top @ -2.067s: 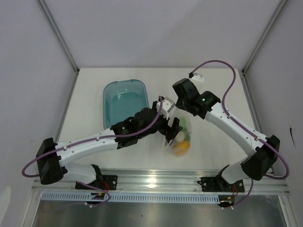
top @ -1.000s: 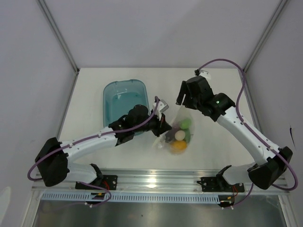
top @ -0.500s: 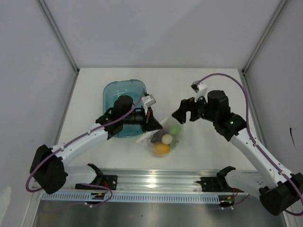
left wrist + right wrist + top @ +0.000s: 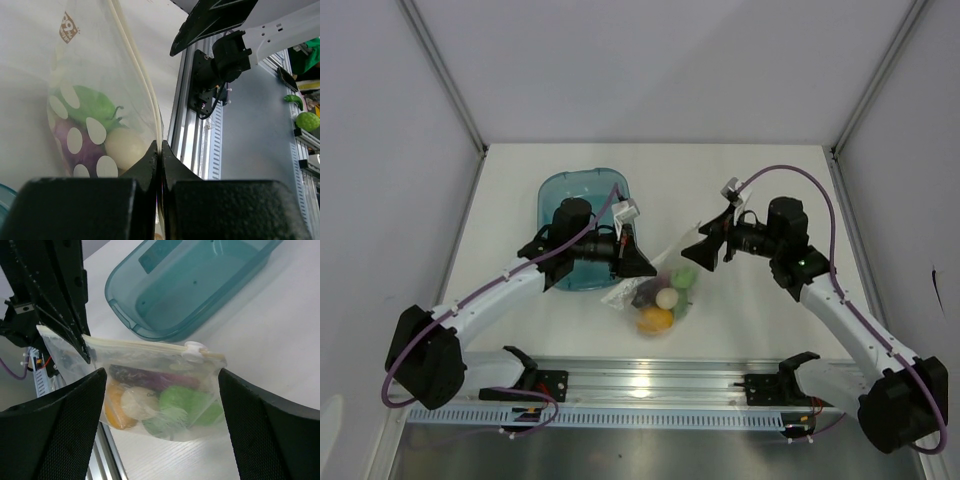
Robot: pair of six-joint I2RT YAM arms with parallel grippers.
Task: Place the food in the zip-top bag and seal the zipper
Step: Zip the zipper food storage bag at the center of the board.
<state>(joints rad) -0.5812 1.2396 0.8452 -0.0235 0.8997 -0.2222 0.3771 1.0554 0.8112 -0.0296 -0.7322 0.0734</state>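
from above, your left fingers (image 4: 646, 268) are pinched shut on the zip-top bag (image 4: 660, 300) near the counter's (image 4: 770, 180) front edge, beside the teal tub (image 4: 582, 190). the right fingers (image 4: 700, 252) gape wide, holding nothing. left wrist: the food (image 4: 92, 105) shows behind dots, partly cut off. right wrist: the zipper (image 4: 145, 346) shows; you cannot tell if it is sealed.

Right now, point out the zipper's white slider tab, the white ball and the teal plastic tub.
white slider tab (image 4: 194, 350), right wrist, centre
white ball (image 4: 139, 402), right wrist, middle
teal plastic tub (image 4: 155, 335), right wrist, near rim
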